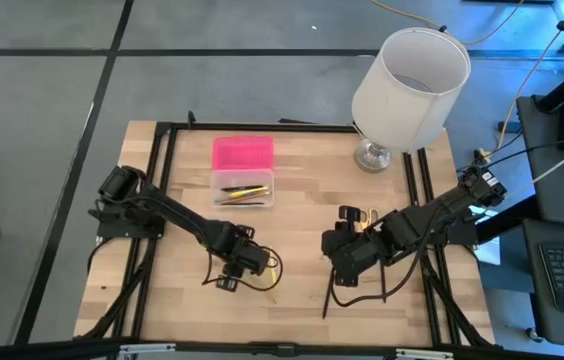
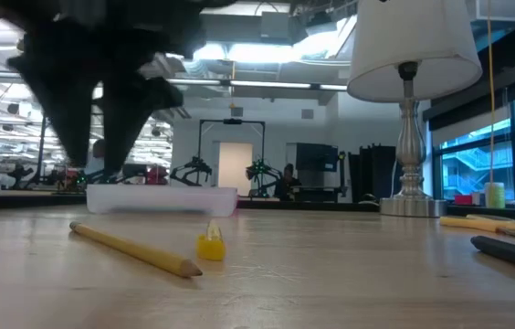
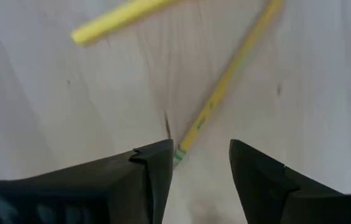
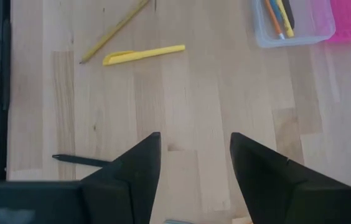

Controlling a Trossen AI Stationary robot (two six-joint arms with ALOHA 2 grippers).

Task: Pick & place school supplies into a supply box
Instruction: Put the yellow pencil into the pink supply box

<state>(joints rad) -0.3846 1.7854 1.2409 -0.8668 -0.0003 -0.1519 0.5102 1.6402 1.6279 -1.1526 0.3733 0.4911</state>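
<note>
Step in hand: picking a loose pencil. The left tool (image 1: 230, 268) hangs low over the tabletop (image 1: 302, 300) near the middle of its front edge, its jaws apart and empty. In the left wrist view a yellow pencil (image 3: 228, 78) lies on the wood just ahead of the dark fingers (image 3: 157, 168), one end reaching toward the gap between them; a yellow pen (image 3: 116, 22) lies beside it, apart. The right tool (image 1: 347, 250) waits right of centre, jaws likewise apart and holding nothing.

The supply box (image 1: 243, 187) rests toward the rear-left of the tabletop, pink lid (image 1: 242, 152) folded back, a few pens already inside.

Next move, as judged: lower further, straddle the pencil across its length, then close; a thin round shaft may roll.

Surface: pale wood planks in a black frame. A white-shaded lamp (image 1: 407, 80) stands at the rear-right corner. Beyond: an open workshop with ceiling lights and windows.
</note>
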